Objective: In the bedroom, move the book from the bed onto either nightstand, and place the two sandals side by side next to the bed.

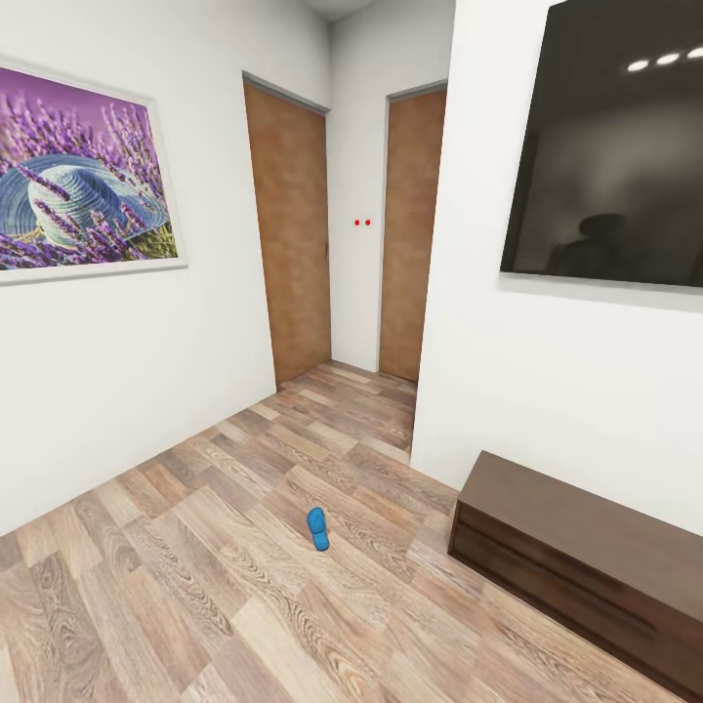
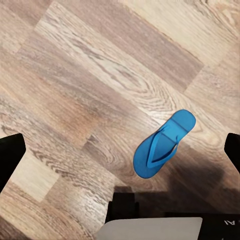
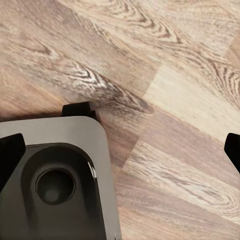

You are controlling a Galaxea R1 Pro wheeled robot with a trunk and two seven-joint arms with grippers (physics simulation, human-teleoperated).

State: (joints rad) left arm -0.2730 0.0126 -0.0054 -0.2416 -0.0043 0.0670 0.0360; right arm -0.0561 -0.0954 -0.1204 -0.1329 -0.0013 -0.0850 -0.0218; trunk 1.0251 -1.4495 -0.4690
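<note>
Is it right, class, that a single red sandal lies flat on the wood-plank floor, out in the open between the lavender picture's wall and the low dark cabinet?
Not quite: the sandal is bright blue, not red, as the head view shows. The rest stands: it lies flat on the wood-plank floor, in the open between the lavender picture's wall and the low dark cabinet.

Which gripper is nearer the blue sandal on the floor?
Left. The left gripper hangs over the sandal, fingers wide apart; the right gripper looks at bare floor beside the robot's base.
</note>
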